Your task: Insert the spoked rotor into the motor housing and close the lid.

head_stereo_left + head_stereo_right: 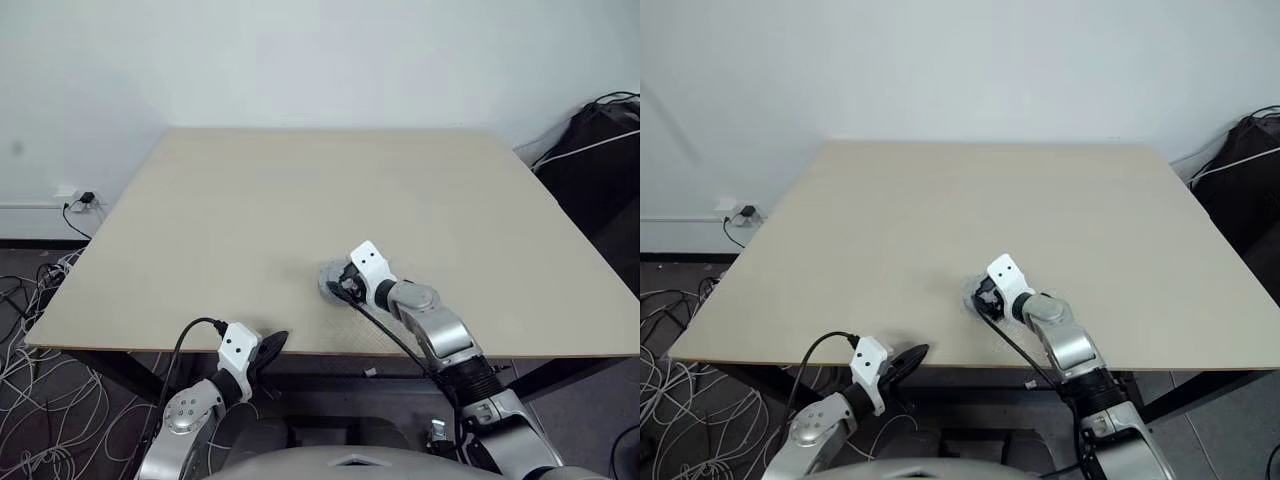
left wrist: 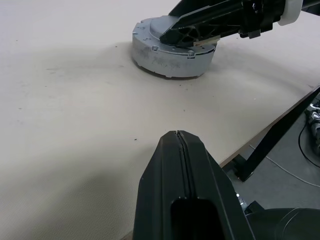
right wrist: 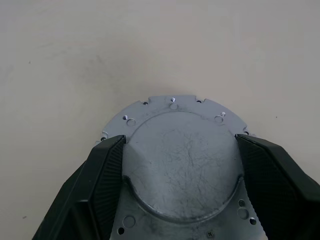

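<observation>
lid (image 3: 180, 155) sits smooth grey face up on a round grey stack low-centre on the table (image 1: 250, 200), just right of middle in the head views, near the front edge. right gripper (image 3: 177, 165) has its two black fingers (image 3: 102, 175) spread wide, one at each side of the lid's raised centre, apparently touching it; whether it really grips, cannot tell. left gripper (image 2: 181, 150) is clenched with nothing in it, at the lower left by the table's front edge, well apart from the lid.

Lid (image 3: 180, 155) plain scratched silver-grey; tool fingers (image 3: 102, 180) black; table (image 1: 300, 200) beige.
</observation>
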### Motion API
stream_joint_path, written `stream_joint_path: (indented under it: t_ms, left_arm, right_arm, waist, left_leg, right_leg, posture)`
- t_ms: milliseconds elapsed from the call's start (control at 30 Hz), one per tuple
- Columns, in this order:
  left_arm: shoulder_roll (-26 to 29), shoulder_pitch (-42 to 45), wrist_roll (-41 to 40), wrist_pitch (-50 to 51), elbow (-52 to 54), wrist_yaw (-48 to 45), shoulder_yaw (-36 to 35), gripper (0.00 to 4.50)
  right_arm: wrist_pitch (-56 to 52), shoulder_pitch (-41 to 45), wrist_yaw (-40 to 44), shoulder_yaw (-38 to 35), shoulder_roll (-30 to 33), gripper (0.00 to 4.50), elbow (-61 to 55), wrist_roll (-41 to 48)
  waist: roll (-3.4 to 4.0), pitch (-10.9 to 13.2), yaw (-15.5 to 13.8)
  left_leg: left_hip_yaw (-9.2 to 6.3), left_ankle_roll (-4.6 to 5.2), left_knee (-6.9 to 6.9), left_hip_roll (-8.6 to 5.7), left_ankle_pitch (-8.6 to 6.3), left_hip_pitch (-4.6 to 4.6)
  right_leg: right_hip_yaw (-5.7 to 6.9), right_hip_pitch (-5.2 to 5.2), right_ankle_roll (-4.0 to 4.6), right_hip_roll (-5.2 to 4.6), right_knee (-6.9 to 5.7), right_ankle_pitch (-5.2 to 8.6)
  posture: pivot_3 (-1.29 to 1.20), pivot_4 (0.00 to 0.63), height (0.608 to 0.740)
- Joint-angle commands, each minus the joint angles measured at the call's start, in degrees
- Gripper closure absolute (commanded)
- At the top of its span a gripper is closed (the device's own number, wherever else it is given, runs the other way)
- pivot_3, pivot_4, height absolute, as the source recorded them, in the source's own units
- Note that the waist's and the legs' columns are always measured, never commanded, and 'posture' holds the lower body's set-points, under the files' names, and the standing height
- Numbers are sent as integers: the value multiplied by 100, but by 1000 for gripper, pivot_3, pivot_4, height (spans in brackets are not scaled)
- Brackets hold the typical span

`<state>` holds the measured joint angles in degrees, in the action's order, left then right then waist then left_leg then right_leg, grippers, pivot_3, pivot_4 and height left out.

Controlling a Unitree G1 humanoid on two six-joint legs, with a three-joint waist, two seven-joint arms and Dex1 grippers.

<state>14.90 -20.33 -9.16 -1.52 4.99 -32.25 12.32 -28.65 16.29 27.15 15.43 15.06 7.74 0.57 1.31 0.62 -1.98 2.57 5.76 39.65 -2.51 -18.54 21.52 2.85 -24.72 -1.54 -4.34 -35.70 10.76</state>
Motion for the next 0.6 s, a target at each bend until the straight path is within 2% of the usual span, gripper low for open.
stream_joint_path:
  t_ms: [33, 233, 367, 467, 600]
  left_arm:
    - [-13, 60, -22, -47, 255, 6, 12, 4500]
    - [-18, 99, -24, -31, 240, 13, 2, 4500]
    - [-204, 385, 118, 207, 141, 560, -221, 4500]
    - [-446, 844, 92, 566, -51, 1110, -539, 4500]
    - [-542, 1557, -85, 1067, -344, 1122, -740, 4500]
  right_arm:
    - [-16, -58, -22, 1, 60, 1305, 43, -108]
    - [-235, -30, 23, 41, 67, 1305, 57, -99]
    - [-289, -37, 52, 61, 69, 1305, 48, -103]
    - [-288, -37, 36, 61, 52, 1305, 77, -107]
    - [-323, -55, 4, 70, 14, 1305, 43, -102]
  waist:
    - [0, 0, 0]
    - [0, 0, -1]
    - [-2, -1, -10]
    - [-6, -3, -21]
    - [-14, -10, -22]
  left_leg:
    - [0, 0, 0, 0, 0, 0]
    - [0, 0, 0, 0, 0, 0]
    - [0, 0, 0, 0, 0, -2]
    - [-1, -1, 0, -1, 1, -4]
    - [-2, -4, 0, -1, 3, -6]
  right_leg:
    - [0, 0, 0, 0, 0, 0]
    - [0, 1, 0, -1, 0, 0]
    - [1, 3, 0, -1, 0, 0]
    - [3, 5, -3, 0, -1, -2]
    - [6, 9, -4, 1, -1, -3]
  posture:
    - [0, 0, 740]
    - [0, 0, 740]
    - [0, 0, 740]
    - [0, 0, 740]
    - [0, 0, 740]
